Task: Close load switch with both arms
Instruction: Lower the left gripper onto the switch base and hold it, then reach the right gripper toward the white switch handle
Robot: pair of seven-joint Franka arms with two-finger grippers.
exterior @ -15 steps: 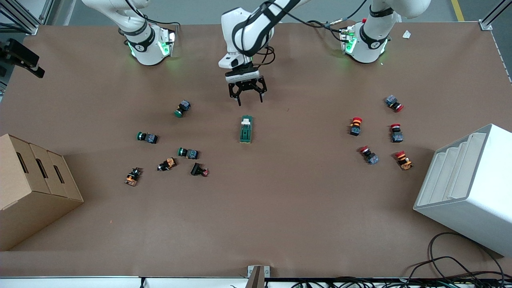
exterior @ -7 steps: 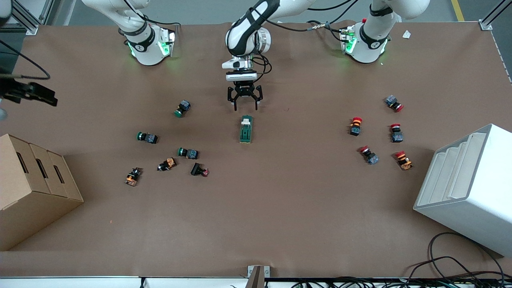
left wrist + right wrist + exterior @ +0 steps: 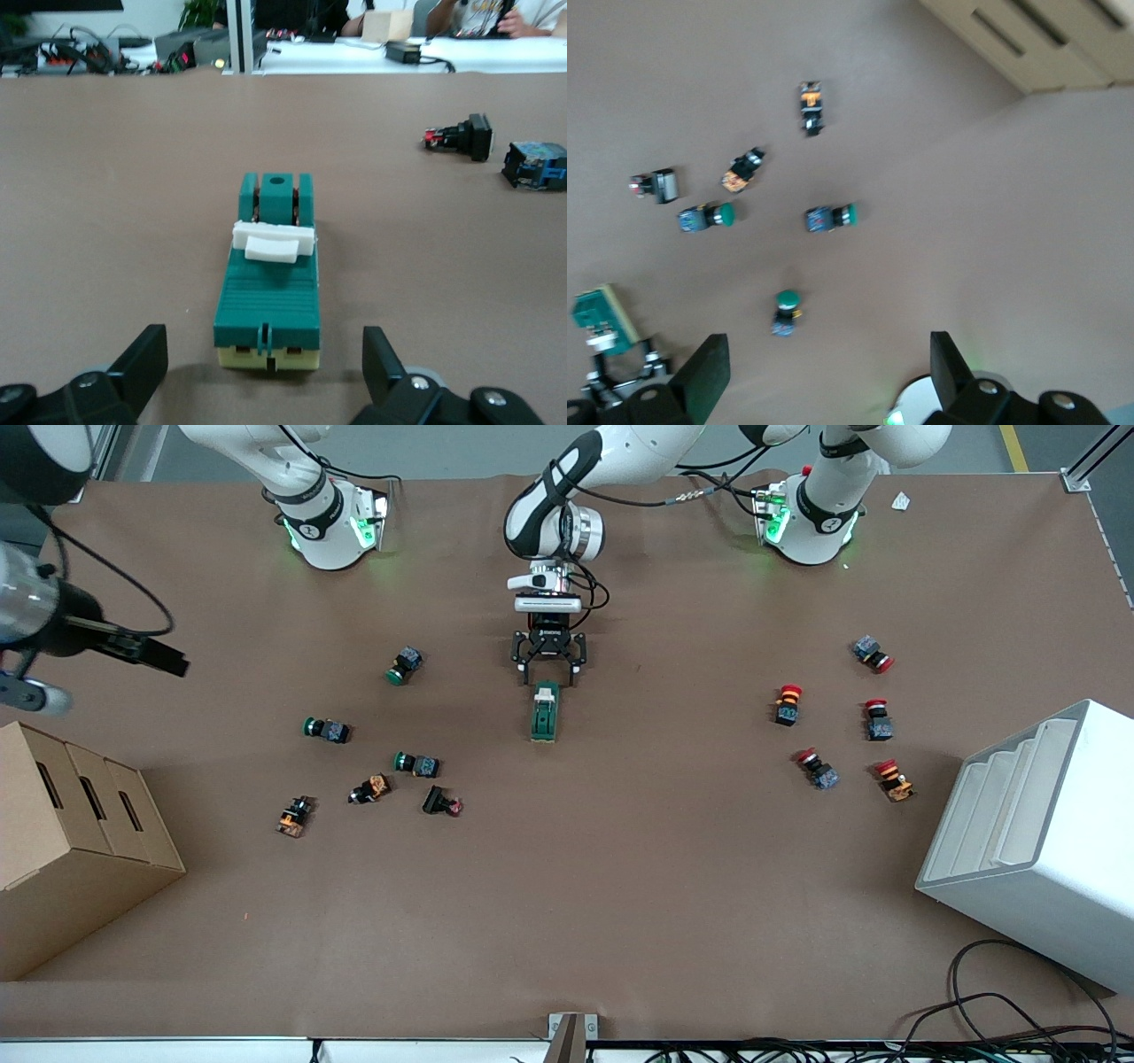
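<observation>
The load switch [image 3: 545, 713], a dark-green block with a white lever, lies at the middle of the table. In the left wrist view the load switch [image 3: 270, 283] lies straight ahead, lever [image 3: 273, 242] across its top. My left gripper [image 3: 548, 671] is low at the switch's end nearest the robot bases. It is open [image 3: 264, 376], its fingers [image 3: 146, 361] stand either side of that end, apart from it. My right gripper [image 3: 828, 372] is open and empty, high over the right arm's end of the table [image 3: 159, 659]. The switch [image 3: 604, 320] shows small in the right wrist view.
Green-capped push-buttons [image 3: 405, 665] [image 3: 325, 729] [image 3: 416, 763] and orange ones [image 3: 295, 816] lie toward the right arm's end. Red-capped push-buttons [image 3: 787, 703] [image 3: 878, 720] lie toward the left arm's end. A cardboard box [image 3: 71, 841] and a white bin [image 3: 1036, 841] stand at the table's ends.
My left gripper has come down to the load switch's end and stayed open. My right arm's hand has swung from the table's edge in over the table.
</observation>
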